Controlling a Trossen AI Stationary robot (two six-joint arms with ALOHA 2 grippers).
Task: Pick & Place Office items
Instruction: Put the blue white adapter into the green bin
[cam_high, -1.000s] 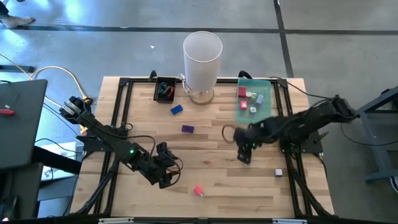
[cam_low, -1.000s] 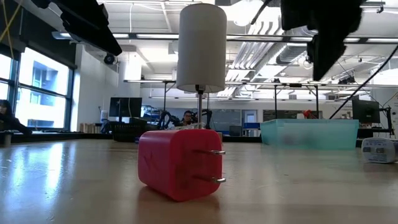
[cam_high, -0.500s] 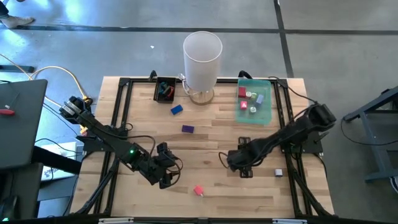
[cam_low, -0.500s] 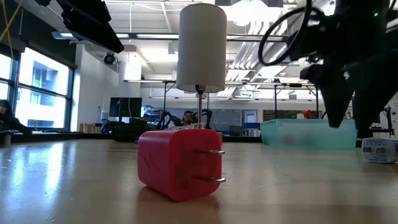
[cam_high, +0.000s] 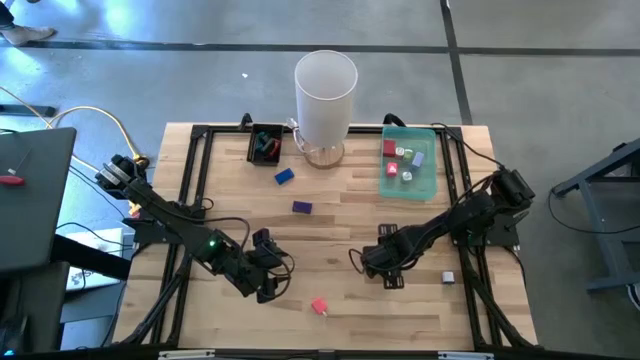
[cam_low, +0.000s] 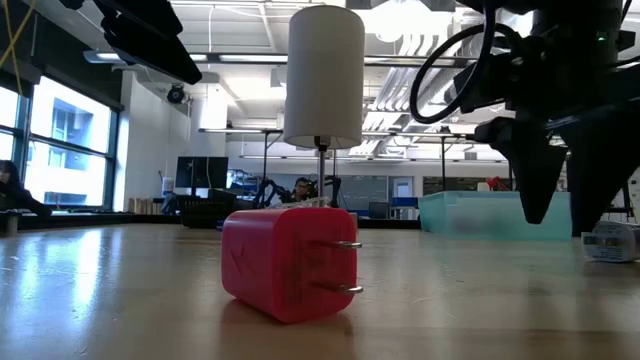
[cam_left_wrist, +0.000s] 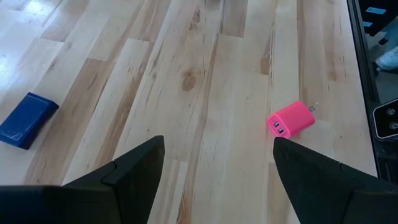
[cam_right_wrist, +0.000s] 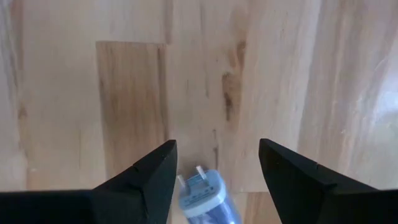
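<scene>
Left gripper (cam_high: 268, 285) gapes empty at seven o'clock; pink charger (cam_high: 319, 306) lies at six, blue blocks (cam_high: 284, 176) at eleven. Right gripper (cam_high: 391, 277), half-spread, empty, straddles a pale-blue plug (cam_right_wrist: 205, 198). Several pieces already fill the green tray (cam_high: 428, 186); I judge about half remain.

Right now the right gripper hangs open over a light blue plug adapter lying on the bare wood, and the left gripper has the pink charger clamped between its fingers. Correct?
Not quite. The left gripper is open and holds nothing; the left wrist view shows the pink charger lying free on the wood ahead of it. The rest stands: the right gripper hangs open over the light blue plug adapter.
</scene>
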